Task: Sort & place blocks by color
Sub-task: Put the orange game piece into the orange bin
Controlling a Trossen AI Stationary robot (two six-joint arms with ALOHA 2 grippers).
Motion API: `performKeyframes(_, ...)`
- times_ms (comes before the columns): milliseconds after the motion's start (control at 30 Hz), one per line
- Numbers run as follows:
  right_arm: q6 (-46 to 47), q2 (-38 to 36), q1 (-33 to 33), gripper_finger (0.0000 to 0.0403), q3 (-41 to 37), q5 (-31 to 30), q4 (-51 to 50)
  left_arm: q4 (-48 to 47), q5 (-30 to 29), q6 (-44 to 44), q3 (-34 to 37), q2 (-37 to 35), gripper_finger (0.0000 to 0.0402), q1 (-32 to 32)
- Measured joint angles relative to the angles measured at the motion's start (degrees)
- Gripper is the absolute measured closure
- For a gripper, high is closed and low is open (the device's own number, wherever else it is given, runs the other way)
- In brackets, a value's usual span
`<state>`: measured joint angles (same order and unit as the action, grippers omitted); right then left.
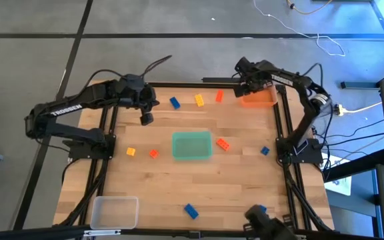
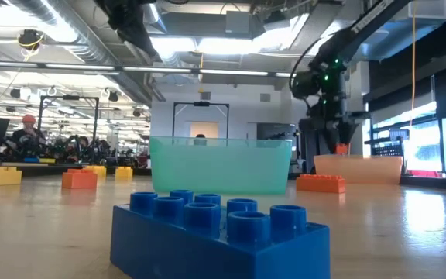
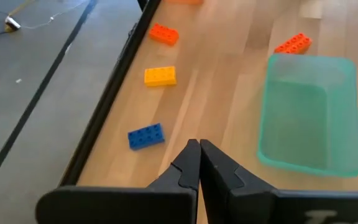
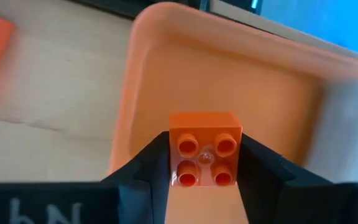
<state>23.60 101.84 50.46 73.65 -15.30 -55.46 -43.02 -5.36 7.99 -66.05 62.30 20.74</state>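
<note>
From above, the right gripper hangs at the far corner of the table, over the left side of the orange tray, while the left gripper waits pinched shut, far off by the blue brick. In the right wrist view, the two fingers are clamped on a small orange block, studs toward the camera. The tray floor lies straight below it, so it likely just needs letting go.

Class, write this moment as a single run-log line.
right gripper: shut on orange brick, over orange tray | left gripper: shut, empty, above table near blue brick | green tray: empty
</note>
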Motion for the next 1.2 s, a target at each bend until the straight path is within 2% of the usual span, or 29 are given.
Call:
performKeyframes(267,-3.0,6.7,0.0,0.0263,0.0,1.4,2.9,0.1,-2.8,-2.3,-0.4,0.1,0.0401,-2.0)
performKeyframes(533,-3.2,8.0,0.0,0.0263,0.0,1.4,5.0,0.1,-3.1,-3.4,-0.4,0.1,0.0401,-3.0)
performKeyframes(833,-4.6,7.9,0.0,0.0159,0.4,1.6,2.8,0.1,-3.1,-3.4,-0.4,0.1,0.0401,-3.0)
performKeyframes(1033,-5.0,6.5,0.0,0.0145,4.2,1.8,-5.4,0.1,-3.2,-3.3,-0.4,0.1,0.0401,-2.9)
performKeyframes(1200,-12.0,-0.4,-2.1,0.0143,6.3,2.2,-8.0,0.0,-3.1,-3.3,-0.4,0.1,0.0401,-2.9)
